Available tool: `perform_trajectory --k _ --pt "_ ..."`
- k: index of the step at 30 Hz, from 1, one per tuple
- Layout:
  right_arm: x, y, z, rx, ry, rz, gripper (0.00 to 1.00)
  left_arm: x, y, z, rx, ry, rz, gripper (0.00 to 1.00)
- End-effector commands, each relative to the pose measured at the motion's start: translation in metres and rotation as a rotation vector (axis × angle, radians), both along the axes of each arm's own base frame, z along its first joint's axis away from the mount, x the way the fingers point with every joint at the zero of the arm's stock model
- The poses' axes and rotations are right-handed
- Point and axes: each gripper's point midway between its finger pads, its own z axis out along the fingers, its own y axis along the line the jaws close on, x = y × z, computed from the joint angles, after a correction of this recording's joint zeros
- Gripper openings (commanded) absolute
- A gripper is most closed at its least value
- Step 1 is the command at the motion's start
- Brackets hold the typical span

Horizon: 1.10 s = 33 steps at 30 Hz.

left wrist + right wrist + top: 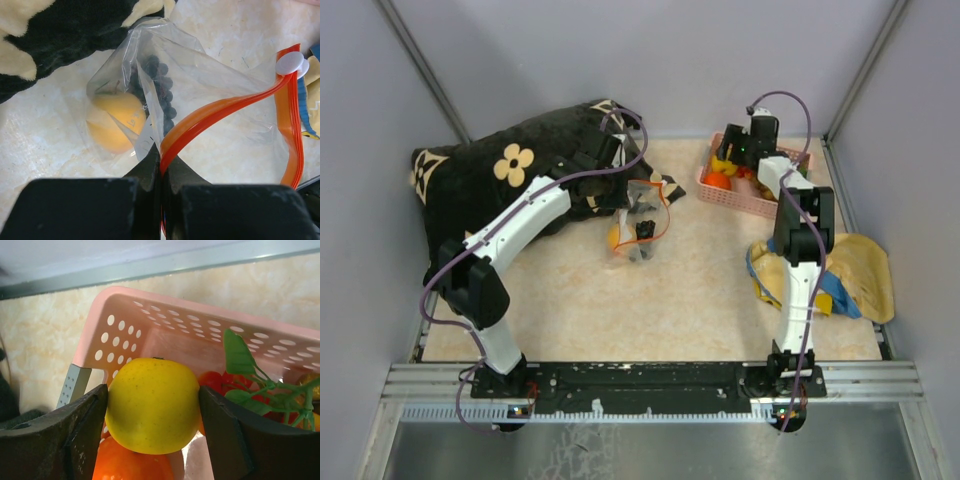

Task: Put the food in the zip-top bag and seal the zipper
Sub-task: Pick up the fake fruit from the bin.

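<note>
Filling step: left pincer [161,200] pinching the bag's zipper [225,107], right pincer [152,412] closing around a yellow fruit [152,405] in the far-right basket [165,320]; next, lift and carry to bag [200,100].

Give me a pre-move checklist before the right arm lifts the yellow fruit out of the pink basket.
1. Right end effector fingers on both sides of the yellow fruit: ok.
2. Firm grip on that fruit: cannot tell.
3. Fruit clear of the orange fruit beneath it: not ok, they touch.
4. Left end effector pinching the zipper: ok.
5. Zip-top bag mouth open: ok.
6. Pink basket wall out of the lift path: cannot tell.
</note>
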Motion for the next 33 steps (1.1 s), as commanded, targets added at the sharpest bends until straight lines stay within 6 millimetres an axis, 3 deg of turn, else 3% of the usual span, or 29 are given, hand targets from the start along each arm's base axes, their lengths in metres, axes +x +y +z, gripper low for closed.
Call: perform_trajectory --k 1,16,24,33 --pt "-0.042 0.006 -0.02 -0.05 0.147 0.057 0.73 0.004 -0.001 0.007 -0.032 -0.019 -0.005 0.0" --pt "-0.034 0.01 -0.032 -0.069 0.178 0.116 0.8 0.002 -0.006 0.009 -0.051 -0.016 -0.025 0.0" --pt "-0.047 0.01 -0.032 -0.102 0.191 0.165 0.81 0.002 -0.003 0.014 -0.05 -0.026 -0.014 0.0" --pt "-0.05 0.005 -0.048 -0.165 0.231 0.181 0.82 -0.002 0.0 0.01 -0.042 -0.014 -0.014 0.0"
